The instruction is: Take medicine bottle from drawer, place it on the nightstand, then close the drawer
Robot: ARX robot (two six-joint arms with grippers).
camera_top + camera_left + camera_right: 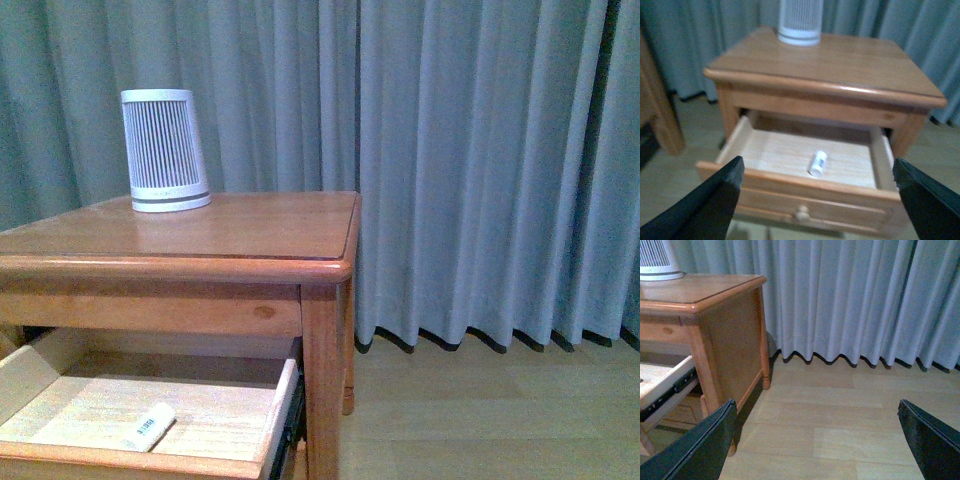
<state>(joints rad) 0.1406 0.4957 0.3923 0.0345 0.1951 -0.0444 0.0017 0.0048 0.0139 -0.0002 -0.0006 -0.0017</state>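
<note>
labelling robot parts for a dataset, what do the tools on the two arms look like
The left tool and right tool each show two plain black fingers, wedge-shaped and tapering toward the tips. No cables or markings show; the front view shows neither arm.

Pleated grey-blue fabric curtain [480, 150] spans the whole backdrop, its scalloped hem reaching down to the pale wood-plank floor [500, 420], with a dark line along the hem. Honey-brown wooden bed-frame post [657, 105] stands on the floor in front of the curtain. Light is dim, cool and even.
</note>
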